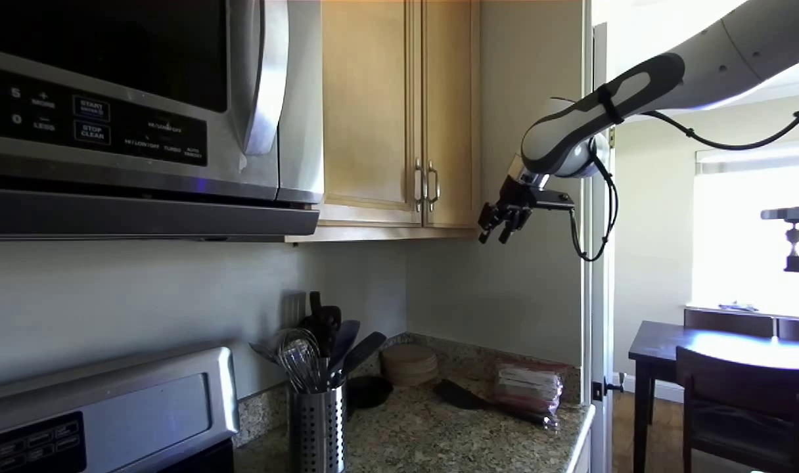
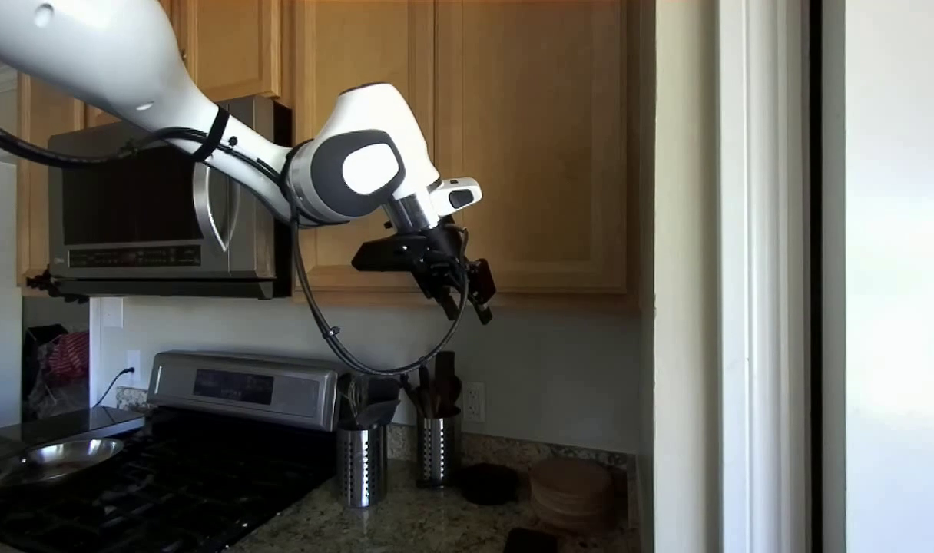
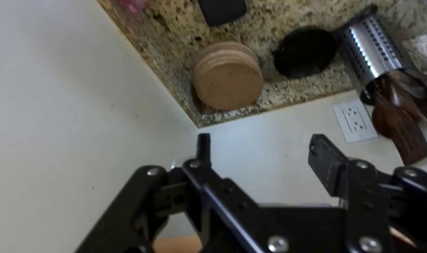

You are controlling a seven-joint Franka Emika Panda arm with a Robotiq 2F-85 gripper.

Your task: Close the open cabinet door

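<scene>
The cabinet door point(image 1: 451, 112) is a tall light-tan panel with a slim silver bar handle point(image 1: 433, 186) low on its left edge. It looks flush with the matching door point(image 1: 372, 105) on its left, with no visible gap between them. The cabinet door also shows in an exterior view point(image 2: 536, 146), where the arm and gripper hide its handle. My gripper point(image 1: 495, 233) is in front of the door's lower part, pointing down, apart from the handle. It also shows in an exterior view point(image 2: 468, 311). In the wrist view its fingers point(image 3: 261, 140) are spread wide with nothing between them.
A steel microwave point(image 1: 255, 98) hangs left of the cabinet. Below, the granite counter point(image 1: 406, 433) bears a utensil holder point(image 1: 317, 427), round wooden boards point(image 1: 409, 364) and a plastic-wrapped pack point(image 1: 529, 387). A side wall point(image 1: 531, 295) stands right of the cabinet.
</scene>
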